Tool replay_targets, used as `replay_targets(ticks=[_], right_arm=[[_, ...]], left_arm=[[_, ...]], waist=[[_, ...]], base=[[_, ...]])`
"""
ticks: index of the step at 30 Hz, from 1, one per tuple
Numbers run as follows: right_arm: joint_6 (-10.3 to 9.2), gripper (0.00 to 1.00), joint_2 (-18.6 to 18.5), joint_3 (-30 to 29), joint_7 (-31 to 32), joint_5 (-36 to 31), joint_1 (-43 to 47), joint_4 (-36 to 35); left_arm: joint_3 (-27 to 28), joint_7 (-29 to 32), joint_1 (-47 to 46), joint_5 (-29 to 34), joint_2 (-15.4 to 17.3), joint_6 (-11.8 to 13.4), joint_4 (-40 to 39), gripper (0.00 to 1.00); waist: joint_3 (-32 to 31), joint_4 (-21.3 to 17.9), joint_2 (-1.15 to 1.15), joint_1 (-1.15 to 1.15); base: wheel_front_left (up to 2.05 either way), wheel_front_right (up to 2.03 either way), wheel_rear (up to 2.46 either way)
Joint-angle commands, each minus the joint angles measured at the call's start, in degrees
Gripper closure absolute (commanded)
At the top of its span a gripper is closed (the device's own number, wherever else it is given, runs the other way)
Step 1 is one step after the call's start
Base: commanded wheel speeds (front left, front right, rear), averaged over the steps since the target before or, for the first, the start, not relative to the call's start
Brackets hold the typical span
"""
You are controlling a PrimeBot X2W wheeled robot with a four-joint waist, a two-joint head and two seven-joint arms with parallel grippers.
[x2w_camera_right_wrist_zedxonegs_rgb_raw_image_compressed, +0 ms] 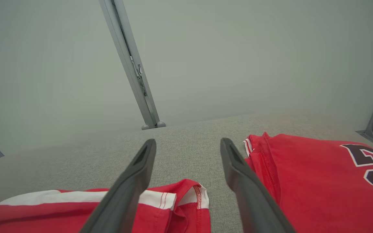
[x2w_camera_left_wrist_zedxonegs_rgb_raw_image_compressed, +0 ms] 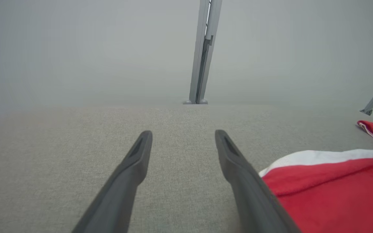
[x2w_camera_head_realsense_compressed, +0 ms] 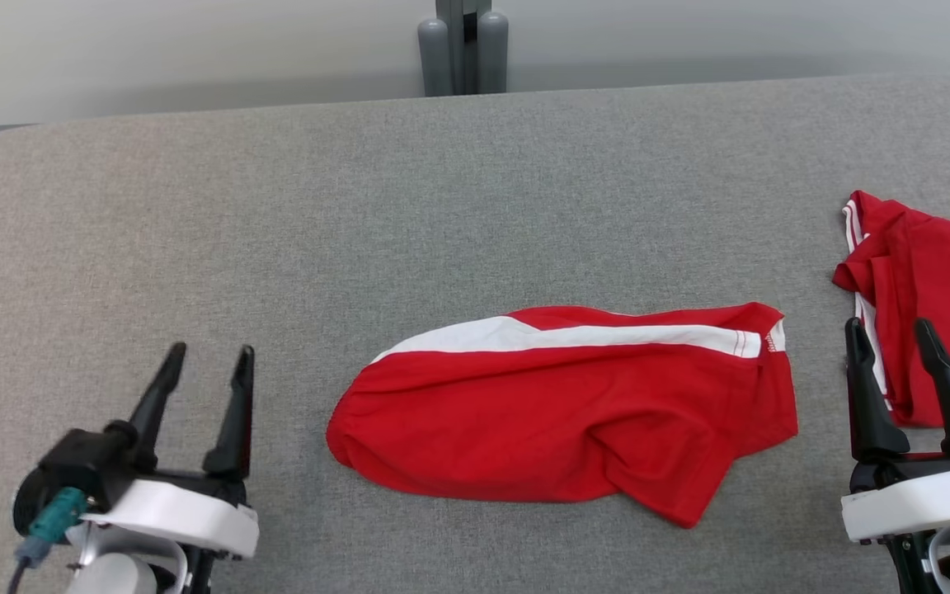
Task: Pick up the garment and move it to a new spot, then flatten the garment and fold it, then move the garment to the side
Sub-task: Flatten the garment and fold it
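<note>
1. The red jersey (x2w_camera_head_realsense_compressed: 928, 272) at the right side of the table is cut off by the edge of the head view. In the right wrist view a dark number with a white outline is seen on it only in part and cannot be read.
2. In the head view its lower left part is covered by the fingers of the right pincer (x2w_camera_head_realsense_compressed: 890, 330), which are spread apart with nothing between them.
3. The red garment (x2w_camera_head_realsense_compressed: 566, 412) with a white stripe lies folded over near the middle of the table, between the two pincers and touched by neither. It lies near the jersey but apart from it. What kind of garment it is cannot be told.
4. The left pincer (x2w_camera_head_realsense_compressed: 211, 355) is also open and empty, over bare table to the left of the garment.
5. The table (x2w_camera_head_realsense_compressed: 442, 190) is covered with grey woven cloth.
6. Behind its far edge a grey metal post (x2w_camera_head_realsense_compressed: 463, 45) stands before a pale, plain wall (x2w_camera_head_realsense_compressed: 153, 49).
</note>
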Motion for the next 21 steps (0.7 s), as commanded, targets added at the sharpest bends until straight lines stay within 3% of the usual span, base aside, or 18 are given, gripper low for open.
replay_targets(ticks=[1, 12, 21], right_arm=[[0.02, 0.0, -0.34, -0.22, -0.22, -0.34, 0.32, -0.49], [0.01, 0.0, -0.36, 3.22, 0.23, -3.34, -0.18, -0.94], [0.01, 0.0, -0.36, 4.39, 0.36, -3.65, 1.47, 0.09]], left_arm=[[0.74, -0.17, -0.04, -0.21, -0.15, 0.44, -1.03, 0.0], [3.31, 2.6, -0.81, 2.24, 1.18, 7.2, -11.63, 0.0], [2.21, 4.07, 3.68, 3.43, 1.4, 10.05, -13.54, 0.0]], waist=[[-0.17, -0.13, 0.0, 0.0], [-1.25, -1.17, 0.0, 0.0], [-3.15, -1.17, 0.0, 0.0]], base=[[0.0, 0.0, 0.0], [0.0, 0.0, 0.0], [0.0, 0.0, 0.0]])
